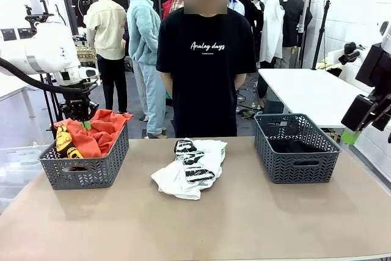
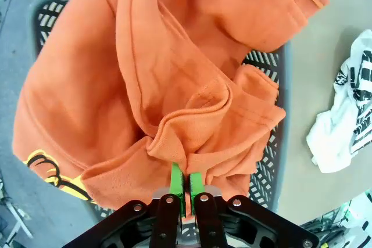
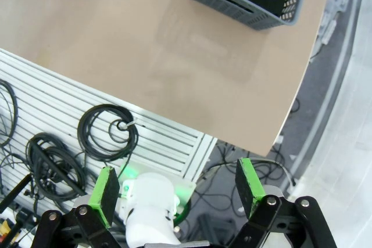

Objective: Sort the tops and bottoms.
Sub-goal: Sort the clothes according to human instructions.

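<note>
The left jaws pinch a fold of the orange top (image 1: 98, 136), which spills over the left basket's (image 1: 85, 174) rim. The white top (image 1: 190, 168) lies mid-worktop (image 1: 256, 224), well apart from that and the right basket (image 1: 296, 162), with bare surface all round. The right jaws stand wide apart beyond the worktop's edge.

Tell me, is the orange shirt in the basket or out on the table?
In. The orange shirt sits heaped in the left grey basket, with its edges draping over the rim.

Front level, wrists downward; shared white top (image 1: 189, 169)
</note>
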Tool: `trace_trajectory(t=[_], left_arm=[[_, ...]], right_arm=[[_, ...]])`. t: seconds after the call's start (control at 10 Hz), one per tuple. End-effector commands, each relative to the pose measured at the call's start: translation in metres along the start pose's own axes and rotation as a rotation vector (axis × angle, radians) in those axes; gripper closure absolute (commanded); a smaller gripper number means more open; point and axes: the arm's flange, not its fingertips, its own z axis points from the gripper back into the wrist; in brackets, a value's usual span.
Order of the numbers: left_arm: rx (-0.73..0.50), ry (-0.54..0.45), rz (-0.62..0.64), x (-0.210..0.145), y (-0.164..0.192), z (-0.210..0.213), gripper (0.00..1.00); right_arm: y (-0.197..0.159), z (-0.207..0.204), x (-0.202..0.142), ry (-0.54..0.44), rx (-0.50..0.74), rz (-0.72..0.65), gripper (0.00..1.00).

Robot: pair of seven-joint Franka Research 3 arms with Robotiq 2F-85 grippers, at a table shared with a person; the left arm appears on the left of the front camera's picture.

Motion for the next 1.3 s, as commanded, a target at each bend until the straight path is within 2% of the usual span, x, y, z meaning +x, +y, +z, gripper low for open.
trace_trajectory(t=[0.0, 0.4, 1.2], left_arm=[[-0.019, -0.012, 0.009, -0.007, 0.000, -0.005, 0.75], [-0.006, -0.033, 0.021, -0.003, 0.001, 0.005, 0.02], [-0.002, -0.025, 0.001, -0.001, -0.001, 0.010, 0.00]], right_arm=[[0.000, -0.001, -0.001, 0.011, -0.003, -0.004, 0.00], [0.000, -0.001, -0.001, 0.011, -0.003, -0.004, 0.00], [0.000, -0.001, -0.001, 0.011, -0.003, -0.004, 0.00]])
